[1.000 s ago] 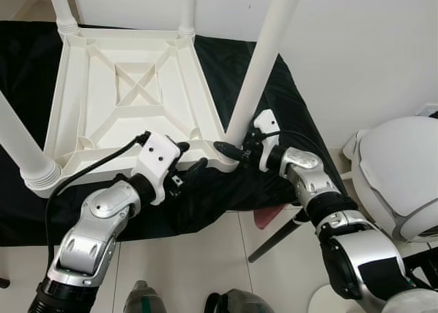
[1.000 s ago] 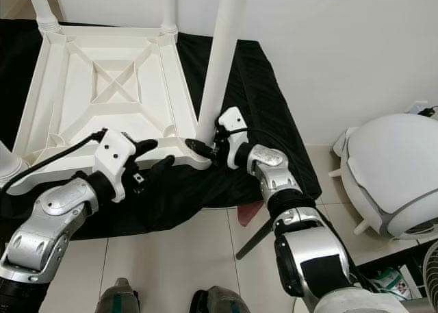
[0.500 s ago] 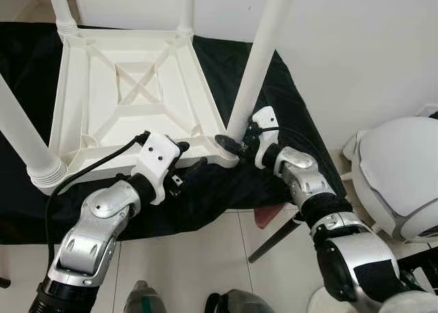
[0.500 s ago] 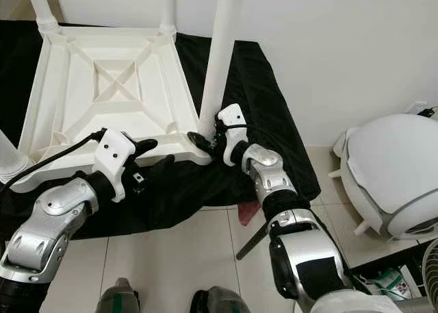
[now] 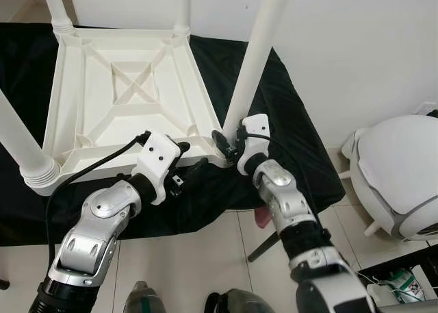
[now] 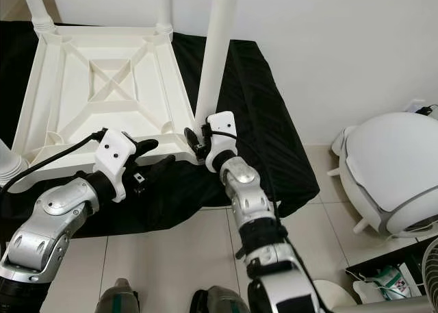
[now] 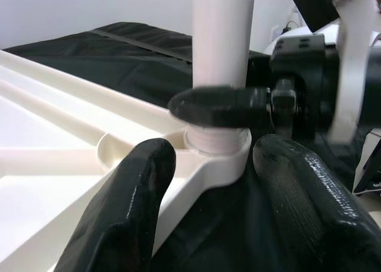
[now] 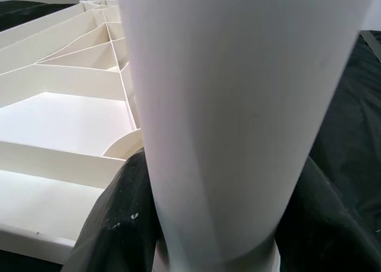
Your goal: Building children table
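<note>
The white children's table (image 5: 123, 94) lies upside down on a black cloth (image 5: 287, 121), its legs pointing up. My right gripper (image 5: 226, 143) is shut on the base of the near-right leg (image 5: 250, 66), just above its corner socket. In the right wrist view, that leg (image 8: 238, 105) stands between the black fingers (image 8: 119, 224). My left gripper (image 5: 190, 159) is open at the same corner, one finger over the rim and one below it. The left wrist view has the corner socket (image 7: 217, 150) between its fingers (image 7: 128, 206).
A white wall runs close behind and to the right of the table. A rounded white appliance (image 5: 404, 176) stands on the tiled floor at the right. A dark rod (image 5: 263, 244) and a reddish object (image 5: 263, 217) poke out from under the cloth's front edge.
My right forearm and elbow have swung in toward the left and nearer my body, with the gripper staying on the leg's base. The left arm has stayed put.
</note>
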You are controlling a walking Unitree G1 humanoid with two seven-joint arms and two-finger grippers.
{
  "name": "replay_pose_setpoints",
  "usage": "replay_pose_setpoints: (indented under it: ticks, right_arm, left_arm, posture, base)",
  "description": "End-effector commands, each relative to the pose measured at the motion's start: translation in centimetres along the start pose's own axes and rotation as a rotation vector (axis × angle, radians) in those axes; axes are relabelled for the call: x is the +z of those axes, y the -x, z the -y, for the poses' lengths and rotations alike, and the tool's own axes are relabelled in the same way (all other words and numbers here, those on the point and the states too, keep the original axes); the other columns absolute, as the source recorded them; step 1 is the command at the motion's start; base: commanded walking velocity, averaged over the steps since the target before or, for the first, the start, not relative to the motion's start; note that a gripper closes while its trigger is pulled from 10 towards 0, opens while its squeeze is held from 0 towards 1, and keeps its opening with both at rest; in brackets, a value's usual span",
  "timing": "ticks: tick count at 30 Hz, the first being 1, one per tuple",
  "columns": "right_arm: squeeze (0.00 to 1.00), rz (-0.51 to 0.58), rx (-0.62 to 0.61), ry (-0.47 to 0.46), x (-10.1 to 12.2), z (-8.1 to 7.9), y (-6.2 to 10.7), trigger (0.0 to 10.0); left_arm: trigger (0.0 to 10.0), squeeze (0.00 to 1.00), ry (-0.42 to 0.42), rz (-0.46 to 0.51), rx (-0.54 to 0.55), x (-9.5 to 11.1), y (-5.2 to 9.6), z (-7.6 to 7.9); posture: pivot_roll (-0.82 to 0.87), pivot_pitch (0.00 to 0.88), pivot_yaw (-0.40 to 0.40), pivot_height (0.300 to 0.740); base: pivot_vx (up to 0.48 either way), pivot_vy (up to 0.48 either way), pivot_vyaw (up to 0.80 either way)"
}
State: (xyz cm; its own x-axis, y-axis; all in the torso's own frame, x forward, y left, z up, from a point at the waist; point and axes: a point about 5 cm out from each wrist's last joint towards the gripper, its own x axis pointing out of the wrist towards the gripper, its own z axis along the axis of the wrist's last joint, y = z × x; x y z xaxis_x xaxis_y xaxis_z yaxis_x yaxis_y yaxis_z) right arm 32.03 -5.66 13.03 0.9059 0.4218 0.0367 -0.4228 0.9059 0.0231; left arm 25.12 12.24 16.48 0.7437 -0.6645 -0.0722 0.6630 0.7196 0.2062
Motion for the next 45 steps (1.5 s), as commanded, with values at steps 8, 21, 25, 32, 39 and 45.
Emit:
replay_pose_setpoints:
  ticks: [8,21,25,32,39,45]
  right_arm:
    - [0.0,-0.021,-0.065,0.015,1.0,0.7,0.6,10.0]
    - [1.0,-0.005,0.127,0.003,2.0,3.1,0.6,10.0]
    - [0.24,-0.008,0.24,0.041,2.2,4.2,0.7,10.0]
    - [0.0,-0.014,0.357,0.119,2.0,5.5,0.4,10.0]
    - [0.0,-0.023,0.456,0.125,1.6,5.1,-1.1,10.0]
    - [0.0,-0.034,0.517,0.125,1.3,4.3,-1.8,10.0]
  left_arm:
    - [10.0,0.0,0.005,0.001,-0.006,0.1,-0.1,0.3]
    - [10.0,0.0,0.001,0.003,-0.011,0.2,-0.1,0.3]
    - [10.0,0.0,0.002,0.003,-0.014,0.2,-0.1,0.3]
    - [10.0,0.0,0.001,0.003,-0.018,0.2,-0.2,0.3]
    - [10.0,0.0,-0.006,0.01,-0.025,0.4,-0.4,0.1]
    - [10.0,0.0,-0.011,0.011,-0.024,0.5,-0.4,0.0]
  posture:
    - [0.07,0.015,-0.109,0.74]
    - [0.06,0.014,-0.104,0.74]
    - [0.06,0.014,-0.102,0.74]
    - [0.06,0.009,-0.102,0.74]
    - [0.07,0.0,-0.091,0.74]
    - [0.08,0.0,-0.088,0.74]
  base:
    - [0.0,0.0,0.0]
    - [0.0,0.0,0.0]
    - [0.0,0.0,0.0]
    - [0.0,0.0,0.0]
    - [0.0,0.0,0.0]
    - [0.0,0.0,0.0]
